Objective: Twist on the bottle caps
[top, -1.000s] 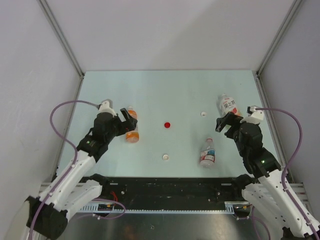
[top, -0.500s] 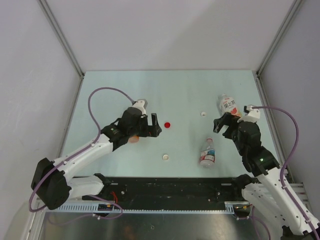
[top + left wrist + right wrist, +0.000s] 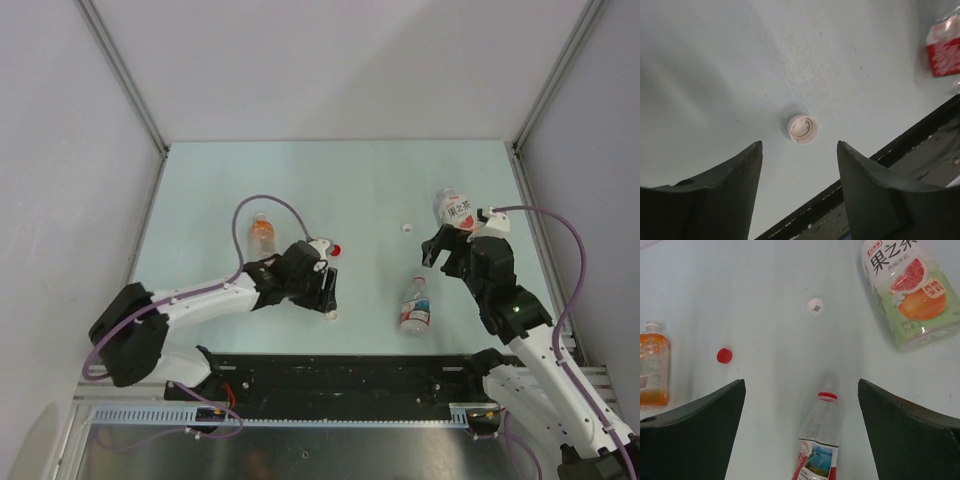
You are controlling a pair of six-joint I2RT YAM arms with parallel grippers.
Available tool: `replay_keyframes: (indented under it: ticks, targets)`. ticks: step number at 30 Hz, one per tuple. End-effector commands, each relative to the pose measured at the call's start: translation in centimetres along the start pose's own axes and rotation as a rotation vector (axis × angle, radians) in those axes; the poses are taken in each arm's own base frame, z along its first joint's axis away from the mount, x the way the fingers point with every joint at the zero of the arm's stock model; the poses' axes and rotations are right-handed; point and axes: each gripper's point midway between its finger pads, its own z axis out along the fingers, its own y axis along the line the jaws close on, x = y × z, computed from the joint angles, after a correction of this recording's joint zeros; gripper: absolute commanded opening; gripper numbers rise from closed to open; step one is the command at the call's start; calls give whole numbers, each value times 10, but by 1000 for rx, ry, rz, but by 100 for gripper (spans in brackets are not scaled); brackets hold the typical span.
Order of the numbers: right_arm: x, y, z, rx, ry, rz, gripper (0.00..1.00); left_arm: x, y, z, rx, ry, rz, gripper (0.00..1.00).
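My left gripper [image 3: 327,296] hangs open just above a white bottle cap [image 3: 330,315] near the table's front edge. In the left wrist view this cap [image 3: 803,129] lies hollow side up just beyond the gripper [image 3: 799,145], with nothing between the fingers [image 3: 715,195]. A red cap [image 3: 336,249] lies behind the left wrist and a second white cap [image 3: 407,228] is mid-right. The orange bottle [image 3: 261,236] is at the left. My right gripper [image 3: 440,248] stands open and empty between the white-labelled bottle [image 3: 455,208] and the red-and-white-labelled bottle [image 3: 415,305], which lies on its side.
A black rail [image 3: 340,375] runs along the table's near edge, close under the left gripper. Grey walls [image 3: 120,80] close in both sides and the back. A purple cable [image 3: 270,205] loops over the left arm.
My left arm swung away from the orange bottle, right and toward the near edge, ending over the white cap, jaws slightly narrower. The right gripper crept a little down and left.
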Motion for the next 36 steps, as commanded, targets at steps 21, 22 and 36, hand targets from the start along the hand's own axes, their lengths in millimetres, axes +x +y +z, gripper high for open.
replay_keyframes:
  ticks: [21, 22, 36]
  targets:
    - [3, 4, 11, -26, 37, -7, 99, 39, -5, 49, -60, 181, 12, 33]
    - [3, 4, 11, -26, 38, -7, 99, 38, -6, 47, -56, 176, 14, 34]
    - [3, 4, 10, -32, 38, -2, 99, 9, -10, 36, -68, 72, -22, 39]
